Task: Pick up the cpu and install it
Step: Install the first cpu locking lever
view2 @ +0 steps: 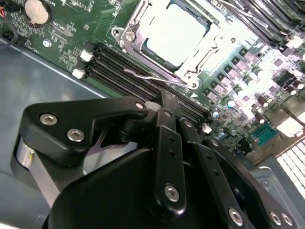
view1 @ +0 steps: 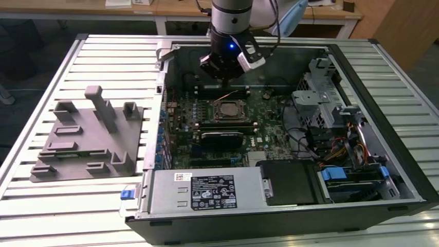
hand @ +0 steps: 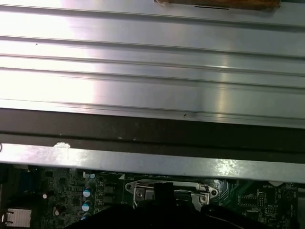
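Fingers (view2: 167, 143) drawn together at the tips, with nothing seen clamped between them. Gripper (view2: 164, 98) poised above the motherboard (view2: 71, 33), clear of the cpu (view2: 176, 31) and not touching it; empty black memory slots (view2: 119, 67) lying between the tip and the socket frame (view2: 131, 36) in the second wrist view.

Cpu seated flat inside that socket, silvery metal top facing up, pale rim just inside the frame. Square in outline, so no long axis to speak of; edges running parallel to the frame and to the memory slots beside it. Thin wire lever (view2: 152, 78) raised and angled away from the socket's edge nearest the gripper, out over the memory slots. Cannot tell whether the frame is latched down over the chip.

From the exterior view: gripper (view1: 221, 78) hanging from the arm over the far part of the open computer case (view1: 274, 216), just beyond the cpu (view1: 227, 109), which sits near the middle of the board (view1: 268, 128). Case lying on its side on a slatted metal table (view1: 384, 67). Grey moulded fixture (view1: 89, 139) resting on the table toward the exterior view's left, well apart from the case's inside.
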